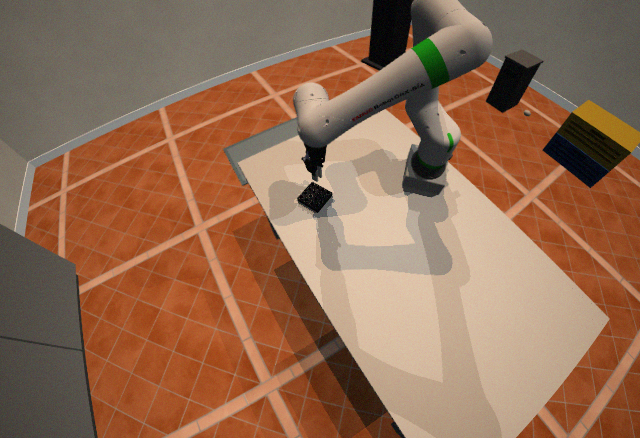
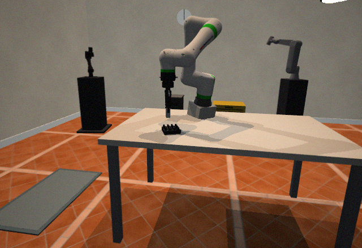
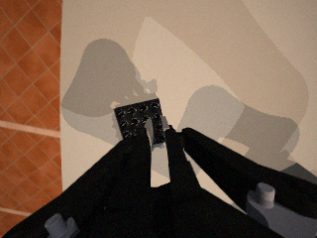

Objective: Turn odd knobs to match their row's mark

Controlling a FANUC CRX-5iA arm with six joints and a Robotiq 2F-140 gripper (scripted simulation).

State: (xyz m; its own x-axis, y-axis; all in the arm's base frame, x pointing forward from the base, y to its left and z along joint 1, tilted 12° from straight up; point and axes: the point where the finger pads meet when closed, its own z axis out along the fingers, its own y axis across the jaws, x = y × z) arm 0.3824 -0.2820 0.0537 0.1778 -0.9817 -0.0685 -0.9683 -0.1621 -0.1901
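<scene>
The knob box (image 1: 312,198) (image 2: 171,129) (image 3: 133,114) stands on the pale, smooth table (image 1: 537,314) (image 2: 263,122) (image 3: 94,22), near its edge. It is black and almost square, so I cannot tell a long axis; its sides lie slantwise to this edge. Which side is front, I cannot tell. Small round knobs rise from it. Above, the gripper (image 1: 316,177) (image 2: 167,116) (image 3: 157,125) is only narrowly open, holding nothing, and its fingers partly hide the knobs in the wrist view.

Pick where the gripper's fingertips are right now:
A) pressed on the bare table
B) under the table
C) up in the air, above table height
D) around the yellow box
C: the exterior view shows the gripper hanging with its tips above the table.
</scene>
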